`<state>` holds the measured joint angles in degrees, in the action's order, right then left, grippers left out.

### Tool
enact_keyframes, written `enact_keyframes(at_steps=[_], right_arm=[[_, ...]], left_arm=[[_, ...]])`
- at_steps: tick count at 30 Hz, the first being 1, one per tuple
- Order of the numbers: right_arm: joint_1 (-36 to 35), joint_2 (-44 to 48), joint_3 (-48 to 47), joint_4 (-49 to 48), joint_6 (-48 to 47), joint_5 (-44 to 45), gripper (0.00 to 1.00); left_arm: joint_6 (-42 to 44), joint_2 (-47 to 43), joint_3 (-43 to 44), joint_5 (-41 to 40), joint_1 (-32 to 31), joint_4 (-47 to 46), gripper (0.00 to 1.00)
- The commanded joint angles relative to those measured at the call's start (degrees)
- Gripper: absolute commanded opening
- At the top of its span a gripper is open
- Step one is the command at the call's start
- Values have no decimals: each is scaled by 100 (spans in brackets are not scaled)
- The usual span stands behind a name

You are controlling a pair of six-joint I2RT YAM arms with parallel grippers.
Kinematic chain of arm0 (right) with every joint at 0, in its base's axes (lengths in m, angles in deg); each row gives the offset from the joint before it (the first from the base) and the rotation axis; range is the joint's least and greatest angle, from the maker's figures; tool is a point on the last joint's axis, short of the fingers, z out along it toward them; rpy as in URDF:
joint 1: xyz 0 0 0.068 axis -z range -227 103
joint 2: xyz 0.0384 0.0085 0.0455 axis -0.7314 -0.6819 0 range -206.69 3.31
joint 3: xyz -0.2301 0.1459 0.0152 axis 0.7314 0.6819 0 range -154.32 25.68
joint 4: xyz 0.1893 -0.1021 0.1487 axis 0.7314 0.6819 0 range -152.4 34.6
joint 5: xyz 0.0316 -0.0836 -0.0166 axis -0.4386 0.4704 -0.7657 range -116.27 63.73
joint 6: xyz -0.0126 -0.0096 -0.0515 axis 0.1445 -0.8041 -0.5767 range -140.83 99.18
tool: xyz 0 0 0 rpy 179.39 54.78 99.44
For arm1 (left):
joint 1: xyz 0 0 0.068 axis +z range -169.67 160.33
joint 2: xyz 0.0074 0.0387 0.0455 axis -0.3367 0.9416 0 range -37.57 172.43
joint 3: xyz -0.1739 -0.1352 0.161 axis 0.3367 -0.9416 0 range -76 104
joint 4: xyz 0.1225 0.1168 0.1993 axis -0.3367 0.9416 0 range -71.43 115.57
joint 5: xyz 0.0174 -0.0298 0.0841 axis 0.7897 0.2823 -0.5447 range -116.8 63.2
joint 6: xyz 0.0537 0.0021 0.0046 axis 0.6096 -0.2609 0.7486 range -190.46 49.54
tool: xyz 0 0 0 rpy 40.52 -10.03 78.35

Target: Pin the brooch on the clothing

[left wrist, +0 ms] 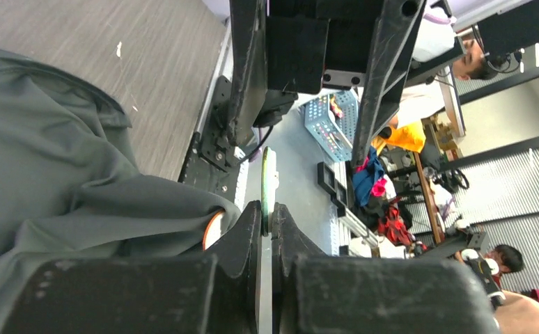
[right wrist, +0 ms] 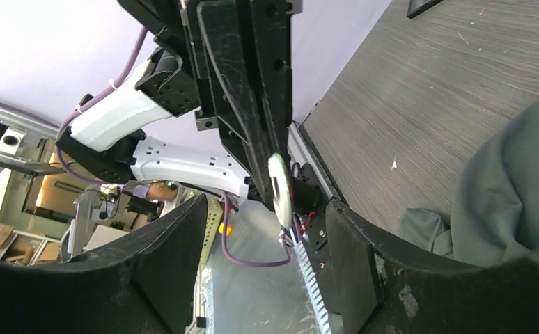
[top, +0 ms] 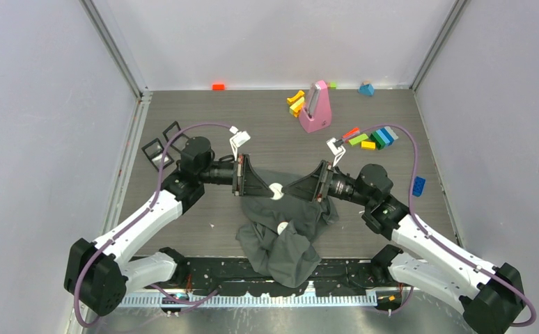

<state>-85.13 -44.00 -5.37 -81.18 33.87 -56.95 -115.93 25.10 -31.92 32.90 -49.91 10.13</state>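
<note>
The dark grey T-shirt (top: 280, 240) lies crumpled at the table's near middle, partly over the front edge. It also shows in the left wrist view (left wrist: 58, 167) and the right wrist view (right wrist: 510, 181). My left gripper (top: 270, 189) is shut on a thin round white brooch (top: 276, 191), held above the shirt and seen edge-on (left wrist: 269, 181). My right gripper (top: 293, 188) is open and faces it, its jaws on either side of the brooch (right wrist: 279, 189) without touching it. A second small white disc (top: 281, 227) with an orange rim (left wrist: 211, 231) sits in a fold of the shirt.
A pink wedge-shaped object (top: 315, 106) stands at the back middle with yellow blocks (top: 296, 103) beside it. A row of coloured blocks (top: 375, 138) and a blue block (top: 418, 186) lie at the right. Black frames (top: 162, 145) lie at the left. An orange block (top: 218, 86) sits by the back wall.
</note>
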Motion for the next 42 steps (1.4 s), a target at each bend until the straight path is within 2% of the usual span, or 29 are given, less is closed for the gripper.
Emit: enact_keyframes(at_steps=[1,5,12,29,39,42], right_arm=[[7,-177,-356,-149,41,-467,67],[-1,-466,-295,-507,218,-559,60],[-79,-719,-166,-1064,488,-635,39],[-119,-636,-15,-1013,482,-660,38],[-202,-850,-89,-949,373,-595,29],[-212,-870,-101,-786,265,-418,23]], left_arm=[[462,28,145,598,27,285,0],[295,-4,47,620,32,67,0],[252,-14,22,613,27,-8,0],[258,27,31,581,27,8,0],[263,36,31,583,27,19,0],[267,40,40,593,27,19,0]])
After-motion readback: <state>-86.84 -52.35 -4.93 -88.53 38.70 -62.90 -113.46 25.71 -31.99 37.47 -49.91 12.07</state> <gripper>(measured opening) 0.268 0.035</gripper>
